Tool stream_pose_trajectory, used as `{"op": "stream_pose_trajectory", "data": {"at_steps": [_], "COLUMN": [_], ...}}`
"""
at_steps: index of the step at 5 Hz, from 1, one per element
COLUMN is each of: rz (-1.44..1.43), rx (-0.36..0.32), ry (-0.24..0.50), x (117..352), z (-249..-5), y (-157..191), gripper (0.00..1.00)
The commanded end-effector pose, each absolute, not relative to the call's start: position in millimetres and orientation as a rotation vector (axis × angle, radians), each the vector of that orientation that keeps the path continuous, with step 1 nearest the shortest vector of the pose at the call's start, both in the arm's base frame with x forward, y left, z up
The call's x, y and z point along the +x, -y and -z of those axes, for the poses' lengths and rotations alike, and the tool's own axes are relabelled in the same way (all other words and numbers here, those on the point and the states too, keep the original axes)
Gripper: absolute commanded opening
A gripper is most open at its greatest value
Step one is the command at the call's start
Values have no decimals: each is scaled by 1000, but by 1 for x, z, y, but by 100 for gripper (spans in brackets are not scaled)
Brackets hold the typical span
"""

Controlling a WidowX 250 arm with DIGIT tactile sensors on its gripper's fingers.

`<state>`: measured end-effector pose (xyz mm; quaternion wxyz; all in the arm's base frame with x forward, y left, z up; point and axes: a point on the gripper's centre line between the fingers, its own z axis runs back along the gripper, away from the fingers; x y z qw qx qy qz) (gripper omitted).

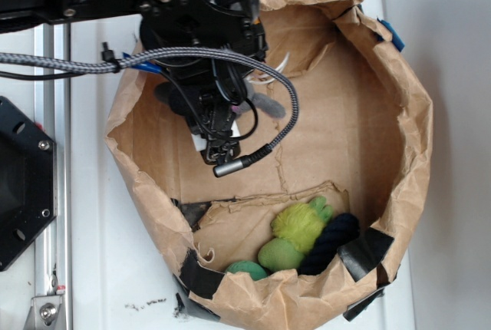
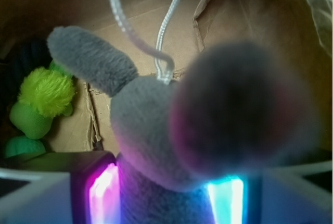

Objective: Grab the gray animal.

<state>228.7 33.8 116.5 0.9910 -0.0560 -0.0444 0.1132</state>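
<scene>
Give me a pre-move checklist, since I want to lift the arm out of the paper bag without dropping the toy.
1. Gray animal sits between the fingers of the end effector: ok.
2. Grip firmly closed on the body: cannot tell; the contact is at the picture's edge.
3. White string loop free of the cable: cannot tell.
4. Yellow-green toy and navy rope toy apart from the grasp: ok.
5. Paper bag wall clear of the arm's upward path: cannot tell.

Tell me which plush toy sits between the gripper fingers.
The gray animal, between the lit fingers; the yellow-green fuzzy toy and navy rope toy lie apart.
</scene>
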Motion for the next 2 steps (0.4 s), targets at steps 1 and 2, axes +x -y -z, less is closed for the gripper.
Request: {"op": "stream_pose_trajectory", "data": {"at_steps": [1, 2], "rz": [-276, -283], "rx": [-96, -86], "ry": [169, 179], "x": [253, 252], "z": [-131, -126], "y": [-40, -38], "gripper": [0, 0]}}
